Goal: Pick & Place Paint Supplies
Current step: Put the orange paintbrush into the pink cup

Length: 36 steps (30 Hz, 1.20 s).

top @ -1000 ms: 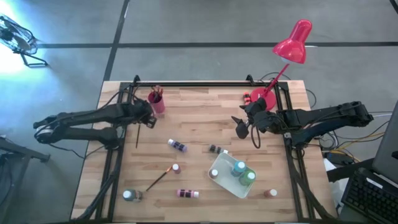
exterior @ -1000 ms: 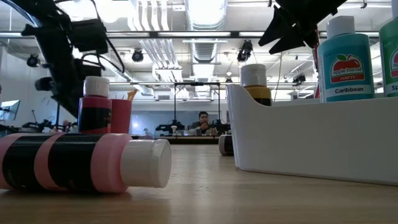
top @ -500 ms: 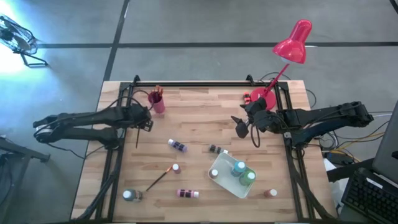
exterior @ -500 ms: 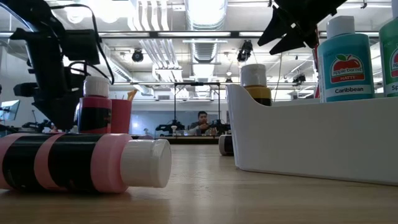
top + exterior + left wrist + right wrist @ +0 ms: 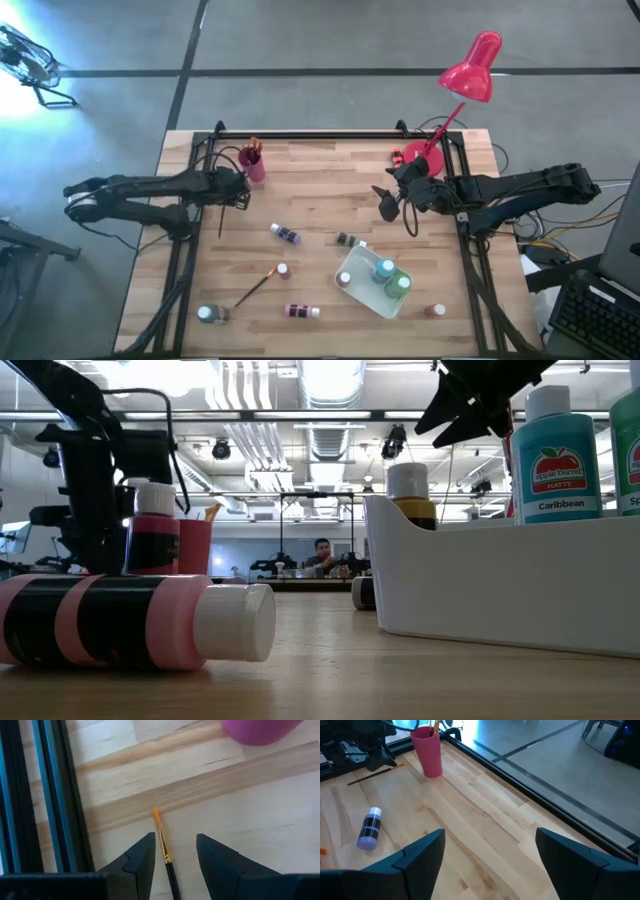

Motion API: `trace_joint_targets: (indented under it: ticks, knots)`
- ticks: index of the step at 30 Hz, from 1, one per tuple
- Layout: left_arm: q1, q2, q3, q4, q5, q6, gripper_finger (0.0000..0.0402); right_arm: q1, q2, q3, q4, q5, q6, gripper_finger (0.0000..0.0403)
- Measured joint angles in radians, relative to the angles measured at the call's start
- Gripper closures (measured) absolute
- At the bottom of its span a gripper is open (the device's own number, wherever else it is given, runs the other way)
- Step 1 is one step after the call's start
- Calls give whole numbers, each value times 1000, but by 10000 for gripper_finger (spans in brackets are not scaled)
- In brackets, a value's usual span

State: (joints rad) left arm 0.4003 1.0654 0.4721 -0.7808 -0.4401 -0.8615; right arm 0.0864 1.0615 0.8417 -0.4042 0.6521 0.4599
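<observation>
A thin dark-handled paintbrush point(image 5: 220, 216) with an orange tip point(image 5: 156, 813) lies flat on the wood near the table's left rail. My left gripper point(image 5: 175, 840) is low over its tip end, open, one finger on each side of the brush, clear of it. A pink cup point(image 5: 252, 164) holding brushes stands just beyond. My right gripper point(image 5: 390, 205) hangs open and high over the table's right half, holding nothing. A white tray point(image 5: 352, 270) near the front holds teal and green bottles. Several more bottles and a second brush point(image 5: 257, 286) lie loose on the table.
The black frame rail point(image 5: 55, 795) runs close beside my left gripper. A red desk lamp point(image 5: 465, 78) stands at the far right corner. Loose bottles lie at mid table point(image 5: 285, 234) and along the front edge point(image 5: 300, 311).
My left gripper has come down toward the dark brush and rolled a little about its own line, its fingers staying apart. The brush has not moved.
</observation>
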Motion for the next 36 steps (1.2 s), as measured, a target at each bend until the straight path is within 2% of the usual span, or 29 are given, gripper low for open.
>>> trace_joint_targets:
  ticks: [9,25,31,36]
  knots:
    - [25,79,-6,24,-37,-35,252,0,0,0,-2,-2,-8,108]
    - [70,217,-6,111,-53,-49,252,0,0,0,-5,-1,-15,83]
    - [78,232,-7,110,-56,-58,255,0,0,0,-6,-1,-19,101]
    - [89,232,-21,118,-45,-83,279,0,0,0,-7,-1,-19,116]
